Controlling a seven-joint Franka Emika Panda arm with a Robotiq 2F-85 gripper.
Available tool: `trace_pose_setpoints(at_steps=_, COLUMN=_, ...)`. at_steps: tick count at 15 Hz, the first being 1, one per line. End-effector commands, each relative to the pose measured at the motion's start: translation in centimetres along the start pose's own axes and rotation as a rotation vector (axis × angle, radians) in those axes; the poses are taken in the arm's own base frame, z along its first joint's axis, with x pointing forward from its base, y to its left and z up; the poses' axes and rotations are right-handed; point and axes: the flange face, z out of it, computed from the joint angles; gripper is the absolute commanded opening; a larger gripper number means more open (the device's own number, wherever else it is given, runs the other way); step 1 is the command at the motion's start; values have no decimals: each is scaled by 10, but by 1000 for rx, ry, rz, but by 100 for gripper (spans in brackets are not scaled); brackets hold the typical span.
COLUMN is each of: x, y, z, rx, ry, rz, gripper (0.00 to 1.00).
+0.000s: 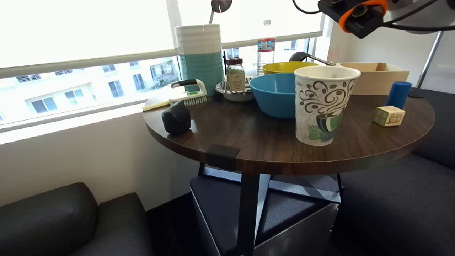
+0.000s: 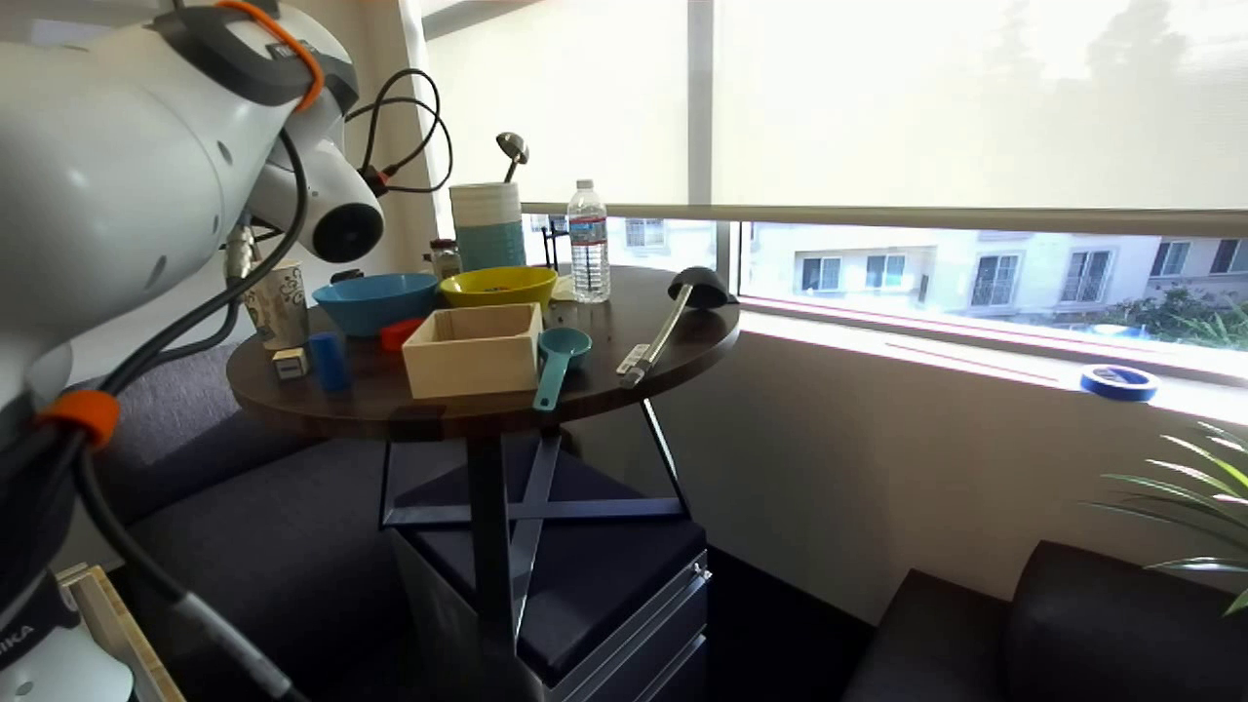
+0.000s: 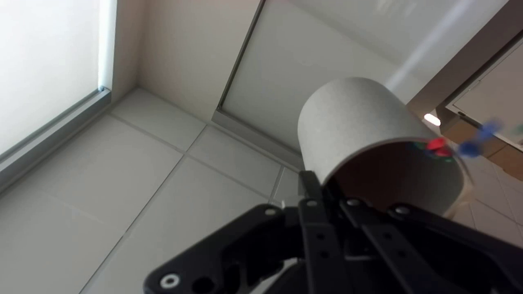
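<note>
In the wrist view my gripper (image 3: pixel 322 185) is shut on the rim of a plain pale cup (image 3: pixel 347 110), one finger outside its wall and one inside. The cup lies tilted on its side, its inside dark. Small red pieces (image 3: pixel 439 147) sit at the lip with bits of green. Blurred blue pieces (image 3: pixel 470 149) hang in the air just beyond the opening. Neither exterior view shows the gripper or this cup. A patterned paper cup (image 1: pixel 325 106) stands upright on the table, near a blue bowl (image 1: pixel 273 96) and a yellow bowl (image 2: pixel 499 286).
The round table (image 1: pixel 249 138) also bears a wooden box (image 2: pixel 473 351), a blue cylinder (image 2: pixel 330 361), a small block (image 1: pixel 389 116), a water bottle (image 2: pixel 588 244), a tall canister (image 1: pixel 201 57), a brush (image 1: pixel 190 92) and a black ladle (image 2: pixel 673 322). A window (image 2: pixel 975 273) stands behind.
</note>
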Motion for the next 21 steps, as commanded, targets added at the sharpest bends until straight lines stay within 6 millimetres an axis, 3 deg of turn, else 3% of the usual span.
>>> trace_pose_setpoints(at_steps=1, x=5, y=1, z=12, rx=-1, ry=-36, rz=-33, gripper=1)
trace_pose_setpoints(at_steps=11, x=17, y=1, z=30, rx=17, ry=-154, rz=-62, gripper=1)
trace_pose_setpoints(at_steps=15, x=31, y=4, z=35, rx=-3, ry=-230, rz=-85, gripper=1)
trace_pose_setpoints(at_steps=21, x=58, y=9, z=59, rx=-43, ry=-409, rz=-93, gripper=1)
